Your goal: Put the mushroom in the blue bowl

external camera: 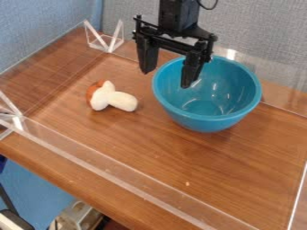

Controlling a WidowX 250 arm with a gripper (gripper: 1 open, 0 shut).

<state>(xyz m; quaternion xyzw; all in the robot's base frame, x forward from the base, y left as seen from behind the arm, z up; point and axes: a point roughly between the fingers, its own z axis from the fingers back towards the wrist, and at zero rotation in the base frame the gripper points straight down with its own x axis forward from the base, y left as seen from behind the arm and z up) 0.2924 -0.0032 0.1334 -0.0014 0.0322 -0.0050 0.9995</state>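
While the near edge of the brown wood-grain table (144,171) is bounded by a low clear plastic wall (156,193), the surface just behind it lies bare. Farther in, left of centre, the small toy mushroom (111,97) lies on its side on the wood, its cream-white stem pointing right and its orange-red cap turned to the left. It is apart from everything else, with a strip of table between it and the round, glossy teal-blue bowl (214,99), which stands upright to its right. Above the bowl's far left rim hangs the black robot gripper (171,65), pointing down, its two dark fingers (192,70) spread wide with nothing between them; one finger hangs outside the rim and the other over the inside of the bowl. Whether either touches the bowl cannot be told. At the back left corner stands a clear plastic bracket (100,38), in front of the blue-grey wall (48,27).
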